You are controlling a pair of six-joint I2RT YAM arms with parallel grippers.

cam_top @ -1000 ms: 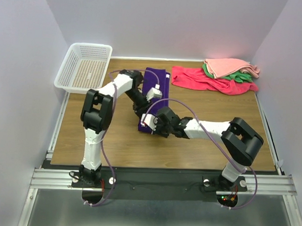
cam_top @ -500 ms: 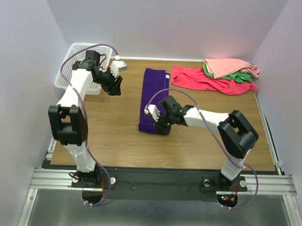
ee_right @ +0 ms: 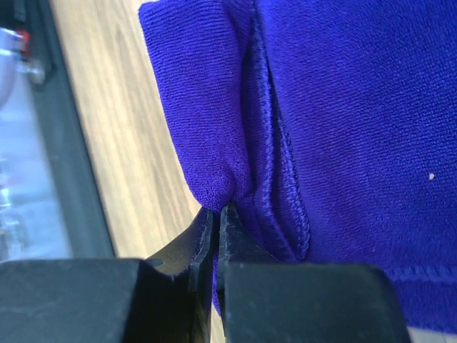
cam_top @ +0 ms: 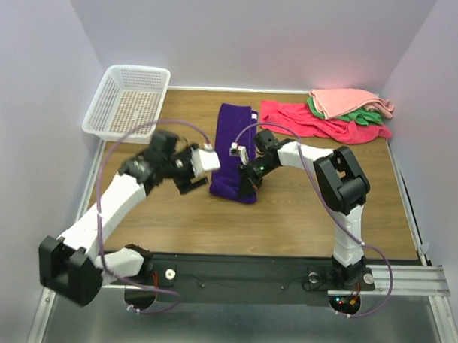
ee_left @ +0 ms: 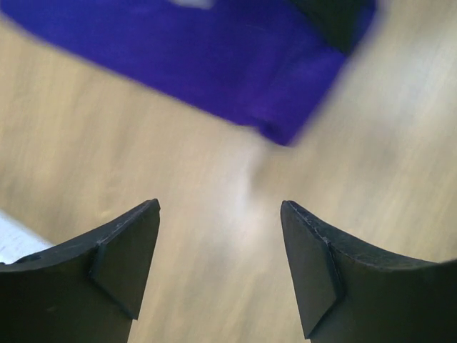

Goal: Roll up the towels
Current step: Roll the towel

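The purple towel (cam_top: 232,138) lies as a long folded strip in the middle of the table. My right gripper (cam_top: 250,177) is at the towel's near right edge, shut on a pinched fold of it (ee_right: 214,143), low on the table. My left gripper (cam_top: 197,179) is open and empty just left of the towel's near end. In the left wrist view, which is blurred, the towel's corner (ee_left: 235,64) lies beyond the open fingertips (ee_left: 143,221). The red towel (cam_top: 306,121), salmon-pink towel (cam_top: 348,100) and green towel (cam_top: 366,115) lie piled at the back right.
A white mesh basket (cam_top: 103,122) stands at the back left corner of the wooden table (cam_top: 288,211). Grey walls close in both sides and the back. A metal rail runs along the near edge.
My left arm swung from the basket down to the towel's near left side. My right gripper stayed at the towel's near right edge while its arm folded in closer.
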